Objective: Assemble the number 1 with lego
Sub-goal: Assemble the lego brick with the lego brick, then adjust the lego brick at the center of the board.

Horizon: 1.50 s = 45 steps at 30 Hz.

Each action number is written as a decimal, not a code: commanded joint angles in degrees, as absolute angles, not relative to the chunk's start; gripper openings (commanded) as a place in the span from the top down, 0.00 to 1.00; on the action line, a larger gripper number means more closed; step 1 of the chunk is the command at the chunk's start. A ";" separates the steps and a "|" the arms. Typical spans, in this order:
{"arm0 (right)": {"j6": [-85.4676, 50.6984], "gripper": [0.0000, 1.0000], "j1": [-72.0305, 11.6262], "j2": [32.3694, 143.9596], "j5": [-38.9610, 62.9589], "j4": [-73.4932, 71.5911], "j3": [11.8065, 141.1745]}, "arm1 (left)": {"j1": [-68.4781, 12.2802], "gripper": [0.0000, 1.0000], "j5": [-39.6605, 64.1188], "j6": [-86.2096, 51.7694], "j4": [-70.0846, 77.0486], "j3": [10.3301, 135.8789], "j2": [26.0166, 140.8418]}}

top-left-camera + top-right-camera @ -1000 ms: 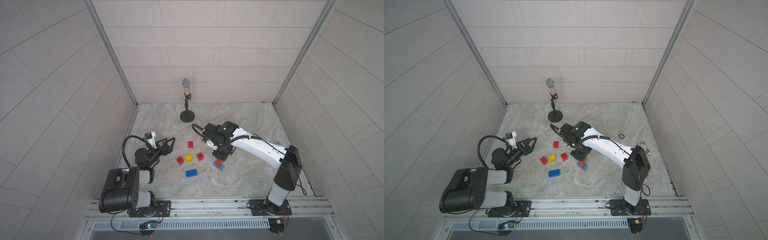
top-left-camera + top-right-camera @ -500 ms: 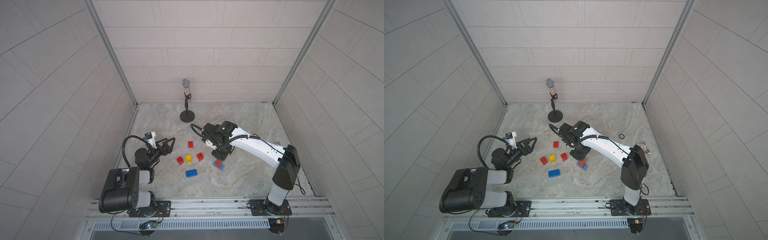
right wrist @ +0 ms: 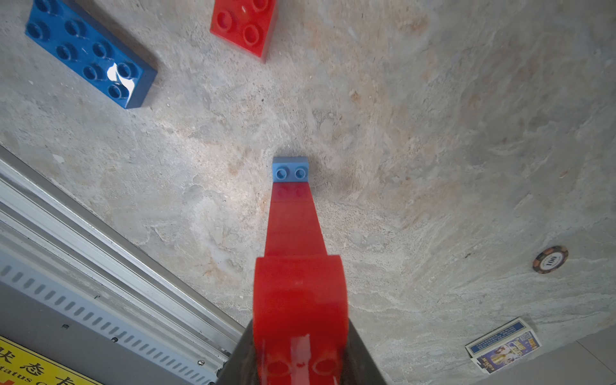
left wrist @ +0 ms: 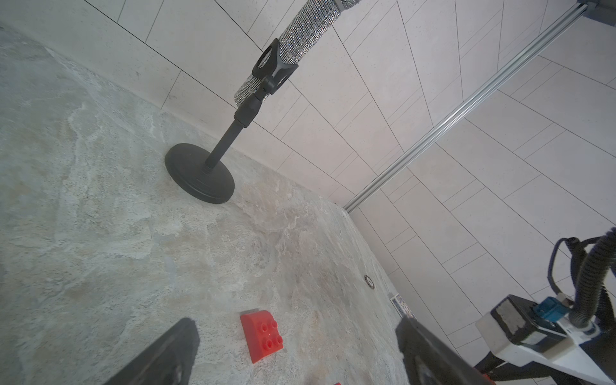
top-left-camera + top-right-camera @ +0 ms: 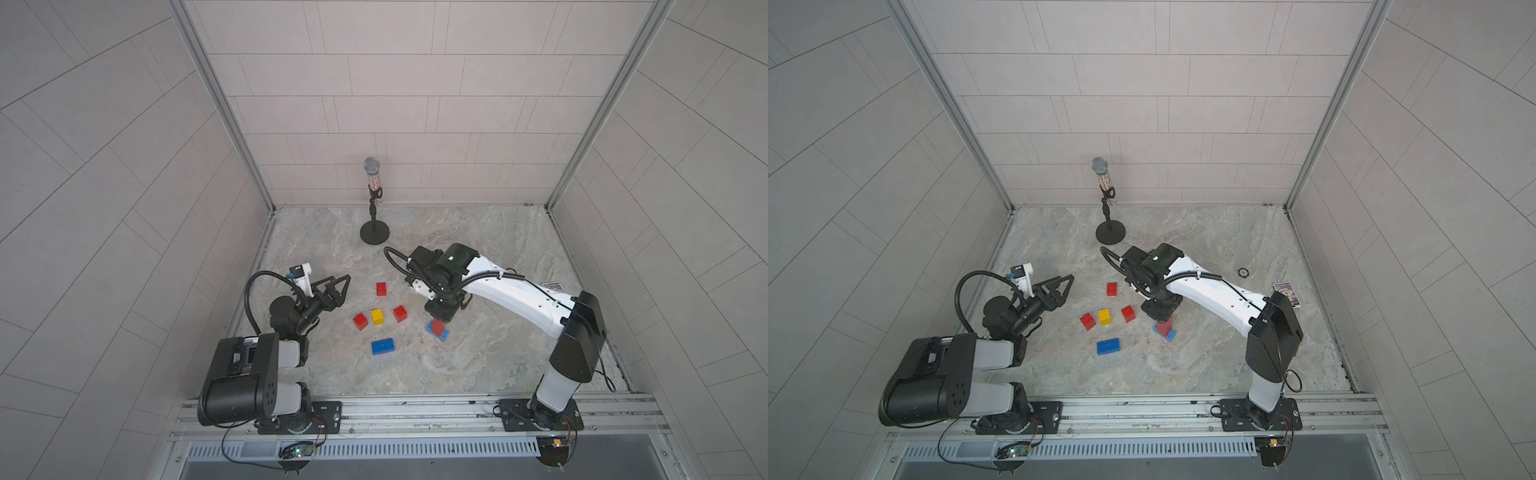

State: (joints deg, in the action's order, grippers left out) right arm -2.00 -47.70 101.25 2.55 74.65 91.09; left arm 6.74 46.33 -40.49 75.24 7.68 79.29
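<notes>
A column of red lego (image 5: pixel 437 328) (image 5: pixel 1165 325) (image 3: pixel 293 220) stands upright on a light blue brick (image 3: pixel 290 170) at mid-floor. My right gripper (image 5: pixel 441 314) (image 5: pixel 1160 311) (image 3: pixel 300 336) points straight down and is shut on the column's top red brick (image 3: pixel 300 296). To its left lie three loose red bricks (image 5: pixel 381 289) (image 5: pixel 400 313) (image 5: pixel 360 321), a yellow one (image 5: pixel 377 317) and a dark blue long one (image 5: pixel 382 346) (image 3: pixel 90 53). My left gripper (image 5: pixel 341 286) (image 5: pixel 1065 286) (image 4: pixel 296 333) hovers open, left of the bricks, holding nothing; a red brick (image 4: pixel 261 336) lies ahead of it.
A microphone on a black round stand (image 5: pixel 374 232) (image 4: pixel 200 176) stands near the back wall. A small printed card box (image 5: pixel 1286 293) (image 3: pixel 503 346) and a poker chip (image 5: pixel 1243 272) (image 3: pixel 550 259) lie at the right. A metal rail (image 5: pixel 415 409) runs along the front edge.
The right arm has shifted only very slightly and stays shut on the red column. The loose bricks and the left arm are where they were.
</notes>
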 commanded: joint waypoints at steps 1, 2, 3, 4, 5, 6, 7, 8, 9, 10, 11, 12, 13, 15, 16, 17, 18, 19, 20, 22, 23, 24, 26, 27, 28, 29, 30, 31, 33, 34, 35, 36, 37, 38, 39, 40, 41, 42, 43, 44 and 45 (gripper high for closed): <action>-0.79 1.00 -47.91 106.84 5.43 72.14 85.36 | 7.06 0.00 46.93 -40.53 77.96 7.65 78.91; -0.41 1.00 -47.99 106.06 5.06 71.99 85.57 | 7.08 0.00 46.94 -40.54 77.92 7.65 78.91; 0.14 1.00 -48.20 105.33 4.78 72.07 85.81 | 7.03 0.00 46.93 -40.52 77.96 7.65 78.89; 0.50 1.00 -48.41 104.49 4.29 71.91 86.02 | 7.07 0.00 46.93 -40.52 77.96 7.67 78.89; 0.94 1.00 -48.51 103.64 3.88 71.81 86.34 | 7.09 0.00 46.85 -40.58 77.92 7.65 78.91; 1.43 1.00 -48.54 102.92 3.74 71.85 86.63 | 7.06 0.00 46.98 -40.54 77.96 7.73 78.92; 1.89 1.00 -48.53 102.46 3.59 71.89 86.94 | 7.06 0.00 46.96 -40.47 77.96 7.73 78.98; 2.39 1.00 -48.52 102.13 3.39 72.08 87.17 | 7.05 0.00 46.94 -40.54 77.96 7.73 79.03; 2.99 1.00 -48.52 101.88 3.29 72.40 87.44 | 7.04 0.00 46.96 -40.57 77.94 7.74 79.10; 3.44 1.00 -48.52 101.79 3.16 72.58 87.61 | 7.09 0.00 46.93 -40.52 77.96 7.73 79.09; 3.93 1.00 -48.54 101.56 2.95 72.38 87.56 | 7.06 0.00 46.94 -40.53 77.96 7.74 78.95; 4.13 1.00 -48.67 101.25 2.77 72.22 87.54 | 7.05 0.00 46.93 -40.57 77.96 7.73 78.93; 4.21 1.00 -48.60 100.96 2.73 71.95 87.54 | 7.10 0.00 46.93 -40.54 77.96 7.71 78.93; 4.74 0.95 -48.84 100.02 2.43 71.25 87.41 | 7.05 0.00 46.94 -40.54 77.96 7.65 78.85; 4.82 0.90 -48.94 99.60 2.30 70.98 87.53 | 7.08 0.00 46.90 -40.52 77.96 7.61 78.88; 4.99 0.83 -48.96 99.25 2.20 70.86 87.68 | 7.05 0.00 46.88 -40.55 77.96 7.67 78.88; 4.95 0.75 -48.96 98.97 1.67 70.92 87.91 | 7.03 0.00 46.89 -40.54 77.96 7.65 78.84; 4.89 0.70 -48.96 98.83 1.16 70.99 88.21 | 7.07 0.00 46.93 -40.56 77.95 7.65 78.86; 4.89 0.63 -48.96 98.67 0.80 71.02 88.30 | 7.07 0.00 46.92 -40.56 77.96 7.65 78.87; 4.67 0.58 -48.96 98.40 -0.14 71.02 88.49 | 7.09 0.00 46.91 -40.48 77.96 7.65 78.85; 4.57 0.55 -48.96 98.41 -0.42 71.02 88.44 | 7.10 0.00 46.93 -40.55 77.95 7.65 78.90; 4.43 0.54 -48.96 98.40 -0.64 71.04 88.42 | 7.06 0.00 46.89 -40.52 77.96 7.65 78.92; 4.19 0.52 -48.96 98.29 -1.12 70.84 88.33 | 7.05 0.00 46.93 -40.48 77.94 7.69 78.86; 4.13 0.51 -48.96 98.30 -1.25 70.84 88.32 | 7.06 0.00 46.86 -40.52 77.96 7.65 78.83; 4.02 0.51 -48.99 98.27 -1.66 70.84 88.33 | 7.09 0.00 46.85 -40.43 77.95 7.54 78.82; 3.88 0.51 -48.96 98.18 -1.99 70.77 88.42 | 7.08 0.00 46.85 -40.43 77.96 7.55 78.83; 3.87 0.50 -49.00 97.96 -2.23 70.82 88.37 | 7.05 0.00 46.85 -40.43 77.95 7.56 78.79; 3.81 0.50 -48.96 97.83 -2.49 70.82 88.48 | 7.03 0.00 46.82 -40.41 77.96 7.56 78.82; 3.69 0.48 -48.96 97.50 -3.47 70.78 88.51 | 7.03 0.00 46.79 -40.44 77.94 7.56 78.80; 3.55 0.47 -48.96 97.38 -4.12 70.84 88.43 | 7.12 0.00 46.85 -40.39 77.96 7.56 78.80; 3.44 0.47 -48.96 97.26 -4.89 70.91 88.35 | 7.06 0.00 46.80 -40.43 77.96 7.56 78.82; 3.15 0.47 -48.89 97.12 -5.64 71.02 88.33 | 7.04 0.00 46.84 -40.43 77.91 7.56 78.77; 2.89 0.45 -48.80 97.01 -6.54 71.17 88.25 | 7.08 0.00 46.82 -40.43 77.88 7.56 78.74; 2.68 0.45 -48.55 96.92 -7.28 71.10 88.09 | 7.06 0.00 46.85 -40.43 77.96 7.52 78.72; 2.32 0.45 -48.30 96.76 -7.95 71.15 87.92 | 7.10 0.00 46.83 -40.43 77.89 7.47 78.73; 2.05 0.44 -47.88 96.62 -8.56 71.11 87.67 | 7.10 0.00 46.84 -40.43 77.94 7.47 78.68; 1.78 0.44 -47.41 96.50 -9.23 71.10 87.41 | 7.06 0.00 46.85 -40.43 77.95 7.47 78.66; 1.63 0.45 -47.01 96.43 -9.76 71.13 87.16 | 7.07 0.00 46.83 -40.43 77.96 7.47 78.58; 1.48 0.44 -46.62 96.16 -9.93 71.10 86.97 | 7.08 0.00 46.84 -40.43 77.93 7.47 78.57; 1.42 0.44 -46.29 95.98 -9.98 71.06 86.77 | 7.03 0.00 46.78 -40.43 77.96 7.47 78.59; 1.34 0.44 -46.08 95.62 -10.29 70.80 86.50 | 7.03 0.00 46.77 -40.43 77.95 7.47 78.57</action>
State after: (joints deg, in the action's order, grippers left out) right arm 1.87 -46.89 97.91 -7.42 70.00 87.29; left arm 6.74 46.30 -40.49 75.24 7.68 79.29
